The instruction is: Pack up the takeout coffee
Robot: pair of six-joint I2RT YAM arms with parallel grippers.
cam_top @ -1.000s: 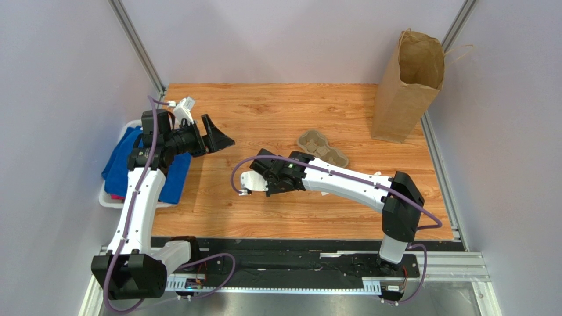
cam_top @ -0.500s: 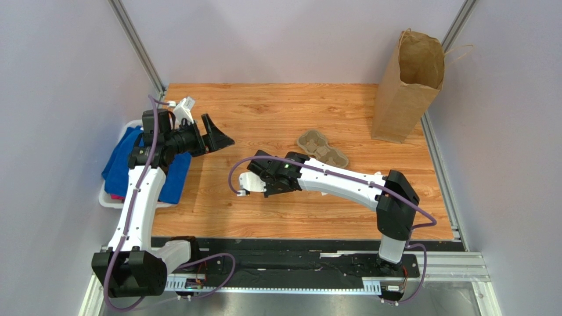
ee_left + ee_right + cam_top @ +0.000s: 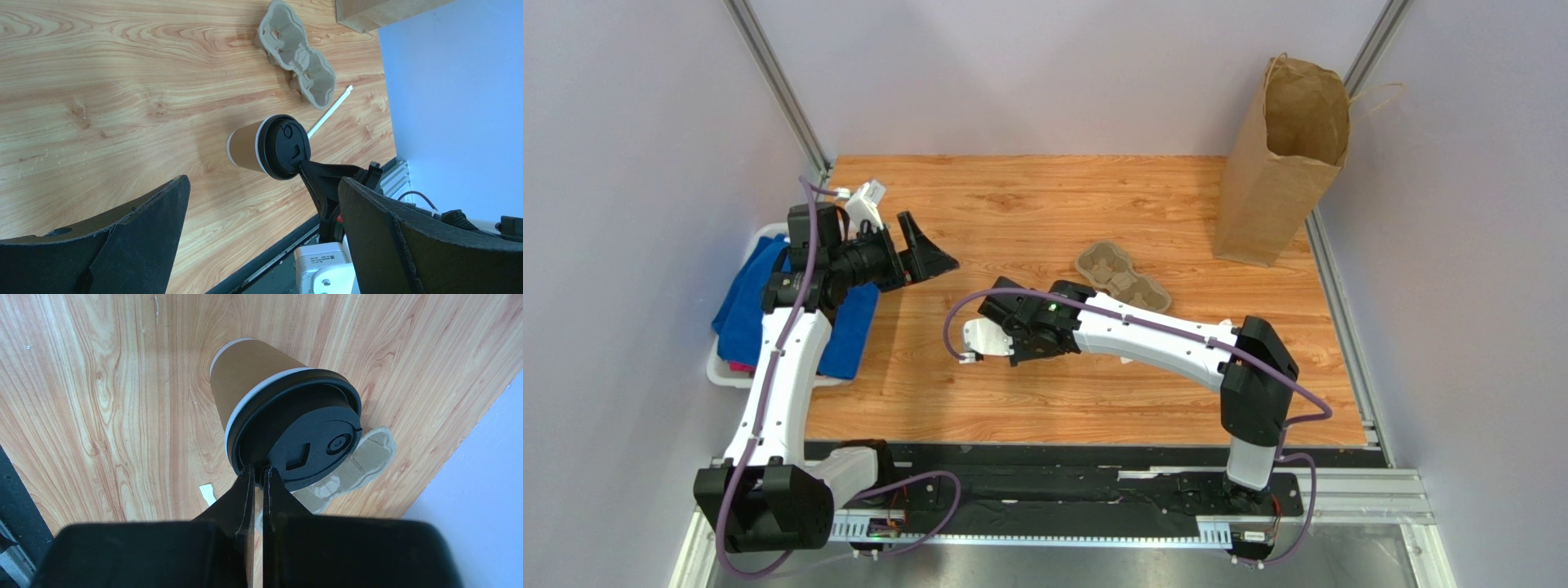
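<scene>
The takeout coffee (image 3: 248, 145), a kraft-brown cup with a black lid (image 3: 307, 441), stands upright on the wooden table. My right gripper (image 3: 258, 470) is shut on the rim of that lid; in the left wrist view its black fingers (image 3: 316, 177) reach the lid from the lower right. From above, the right wrist (image 3: 1020, 328) hides the cup. My left gripper (image 3: 264, 184) stands wide open and holds nothing. It is raised over the table's left side (image 3: 928, 251), well apart from the cup.
A tall brown paper bag (image 3: 1284, 159) stands open at the back right corner. A grey-brown pulp cup tray (image 3: 1122, 279) lies mid-table, with a white stick (image 3: 329, 111) beside it. A white bin with blue cloth (image 3: 787, 306) sits at the left edge.
The right arm has shifted slightly to the left with its shut fingers at the cup's lid. The left arm has not moved.
</scene>
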